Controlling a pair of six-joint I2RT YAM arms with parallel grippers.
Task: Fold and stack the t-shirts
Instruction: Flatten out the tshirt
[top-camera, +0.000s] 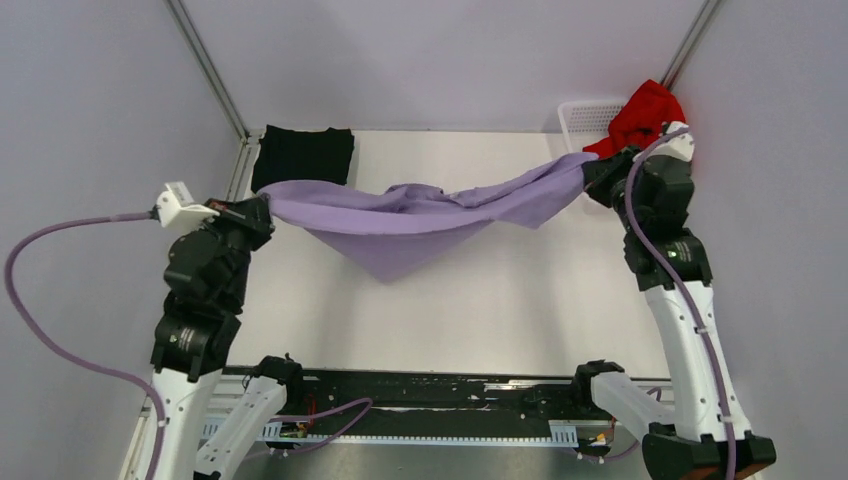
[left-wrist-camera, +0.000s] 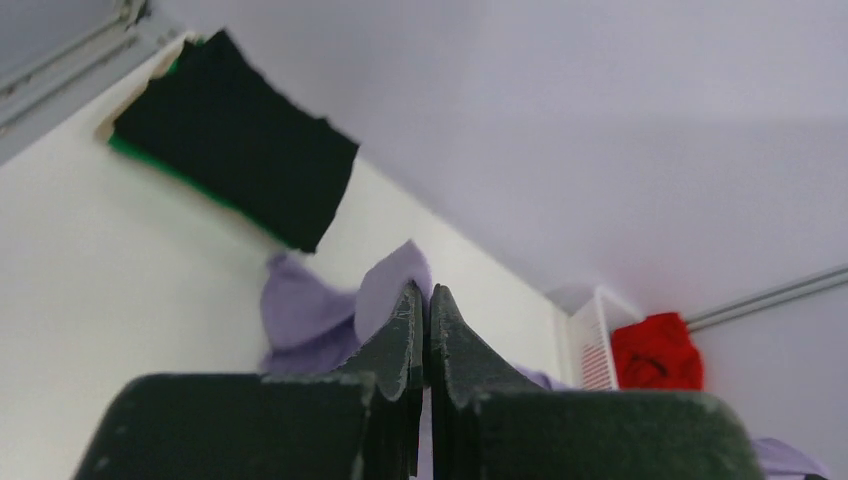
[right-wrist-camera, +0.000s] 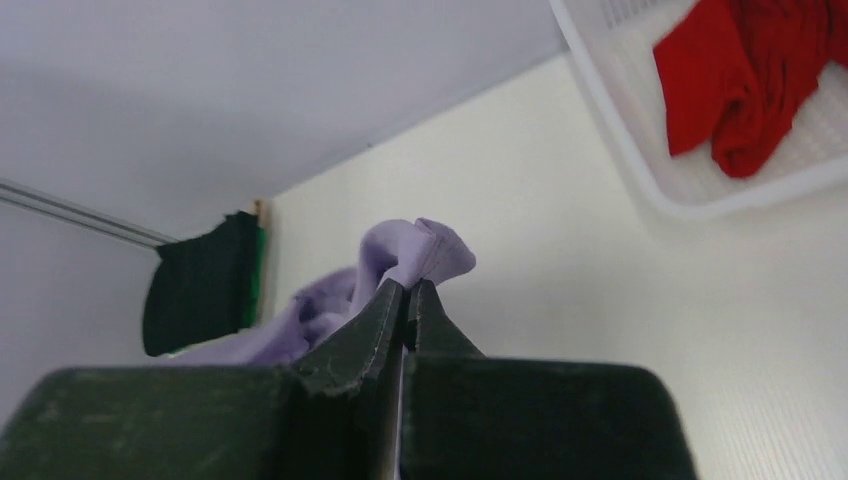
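Where the left arm reaches up along the left edge of the counter (top-camera: 500, 310), the left hand (top-camera: 262, 208) is closed tight on one end of the purple shirt (top-camera: 400, 225). Its wrist camera shows the two fingers pressed together, with a tuft of purple cloth poking out past the tips. Beyond that hand, in the far left corner, the black shirt (top-camera: 303, 155) lies flat on the counter as a folded rectangle. A thin green edge shows along one side of it in the wrist views, though what that green thing is cannot be told. The purple shirt hangs between the two hands, lifted and stretched across the middle of the counter. It is bunched and wrinkled along its upper line and sags in the centre to a downward point. Whether that point touches the surface is unclear. At the far right, the right hand (top-camera: 592, 178) is clamped on the other end of the same shirt, fingers shut with a small fold of purple cloth pinched at the tips. Just behind that hand, in the far right corner, stands the white basket (top-camera: 580, 115). The red shirt (top-camera: 645, 115) is heaped in it in a crumpled lump, partly draped over its right rim.
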